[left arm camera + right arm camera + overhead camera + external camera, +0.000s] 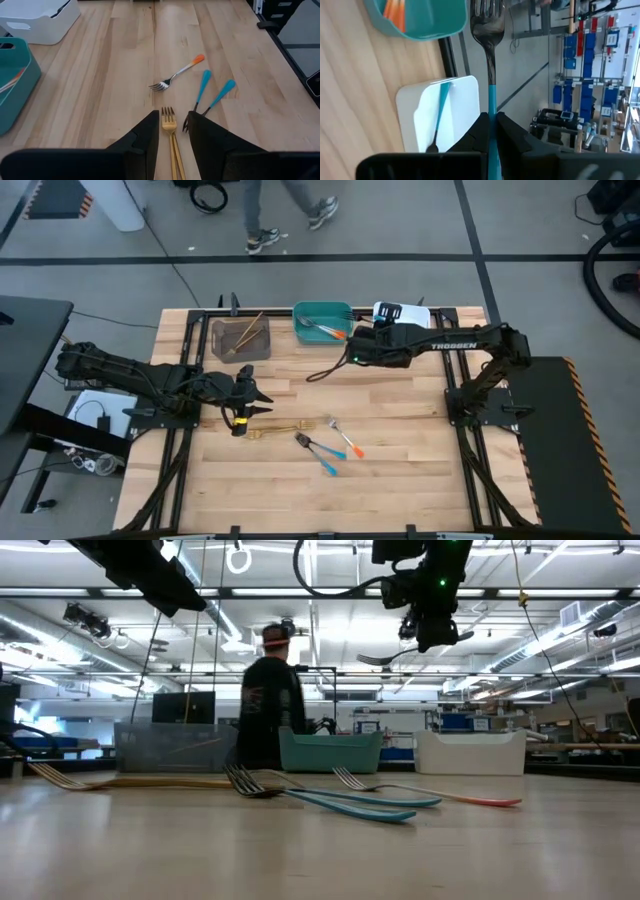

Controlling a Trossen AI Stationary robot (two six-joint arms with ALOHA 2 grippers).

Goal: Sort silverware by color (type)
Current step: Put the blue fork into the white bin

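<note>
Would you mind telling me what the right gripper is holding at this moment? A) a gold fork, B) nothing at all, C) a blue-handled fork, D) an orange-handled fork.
C: in the right wrist view the right gripper is shut on a blue-handled fork, whose tines point away from it, with the white bin below.
</note>
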